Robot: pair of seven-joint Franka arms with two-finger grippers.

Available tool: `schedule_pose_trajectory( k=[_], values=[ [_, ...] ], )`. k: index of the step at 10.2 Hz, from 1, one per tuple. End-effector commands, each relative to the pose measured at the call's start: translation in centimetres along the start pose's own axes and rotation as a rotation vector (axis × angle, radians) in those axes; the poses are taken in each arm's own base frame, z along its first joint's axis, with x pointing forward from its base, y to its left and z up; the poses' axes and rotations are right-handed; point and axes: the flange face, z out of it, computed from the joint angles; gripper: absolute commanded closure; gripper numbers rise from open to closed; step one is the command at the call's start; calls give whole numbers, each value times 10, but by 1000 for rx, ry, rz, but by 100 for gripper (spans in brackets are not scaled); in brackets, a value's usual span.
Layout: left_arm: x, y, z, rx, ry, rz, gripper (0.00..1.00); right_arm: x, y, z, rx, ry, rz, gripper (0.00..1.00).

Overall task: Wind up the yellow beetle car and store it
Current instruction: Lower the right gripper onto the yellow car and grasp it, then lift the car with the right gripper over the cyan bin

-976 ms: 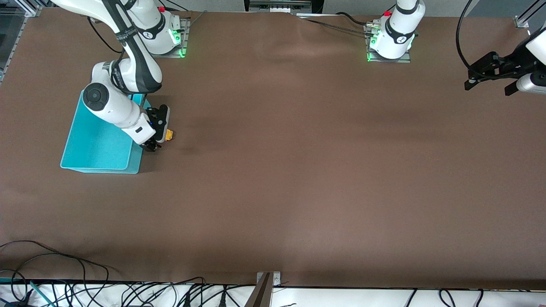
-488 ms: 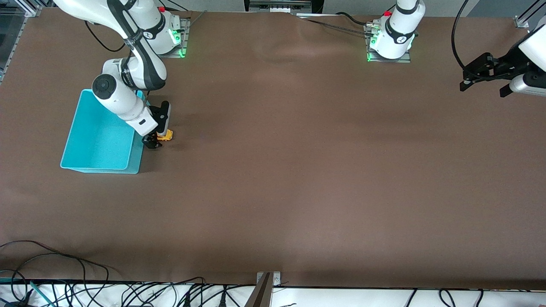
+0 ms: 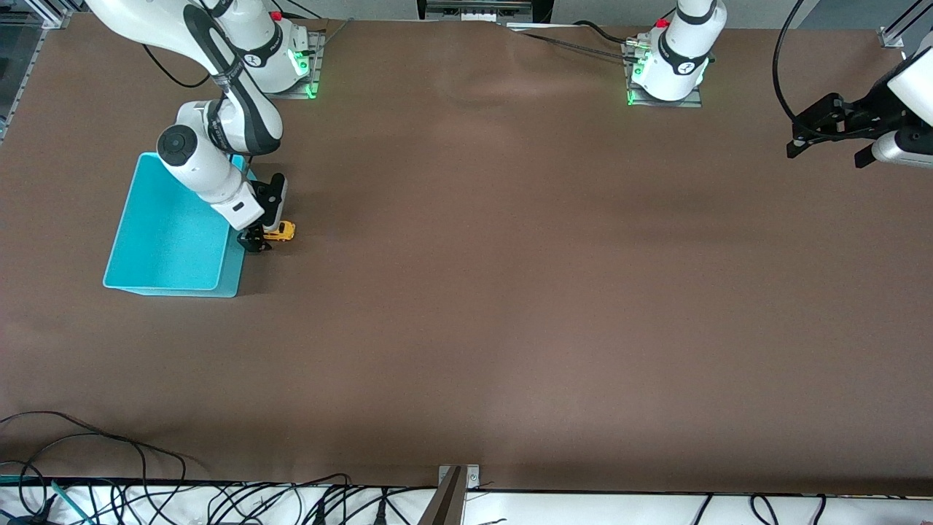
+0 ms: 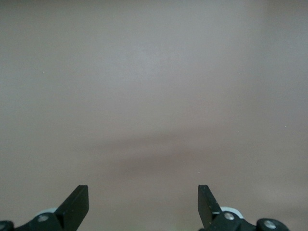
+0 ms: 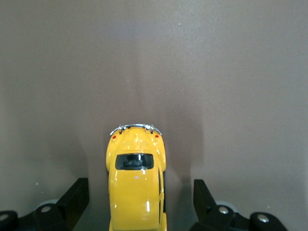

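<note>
Now the right hand [image 3: 264,237] sits low at the brown bench [image 3: 510,292], its black fingers [image 5: 72,199] spread apart on either side of the tiny yellow beetle car [image 5: 136,185], clear gaps showing between pads and body. The car stands on the bench just beside the turquoise plastic bin [image 3: 171,233], toward the right arm's end. The left hand [image 3: 831,135] waits, fingers wide apart, above the bench's other end.
</note>
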Motion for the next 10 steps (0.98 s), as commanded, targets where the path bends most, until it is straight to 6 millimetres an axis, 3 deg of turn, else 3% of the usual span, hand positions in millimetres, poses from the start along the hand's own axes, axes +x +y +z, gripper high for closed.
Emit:
schedule_pose_trajectory(
  k=[1, 4, 7, 9, 10],
  values=[
    [-1, -2, -2, -6, -4, -13, 0, -2, 0, -4, -25, 1, -5, 100],
    [-1, -5, -1, -5, -7, -16, 0, 7, 11, -33, -78, 12, 15, 100],
    [-3, -1, 0, 0, -28, -8, 0, 37, 24, -95, -76, 27, 79, 100],
    [-3, -1, 1, 0, -29, -6, 0, 41, 36, -135, -31, 19, 140, 100],
    [-3, 0, 1, 1, -30, -5, 0, 27, 37, -143, -5, 10, 169, 100]
  ],
)
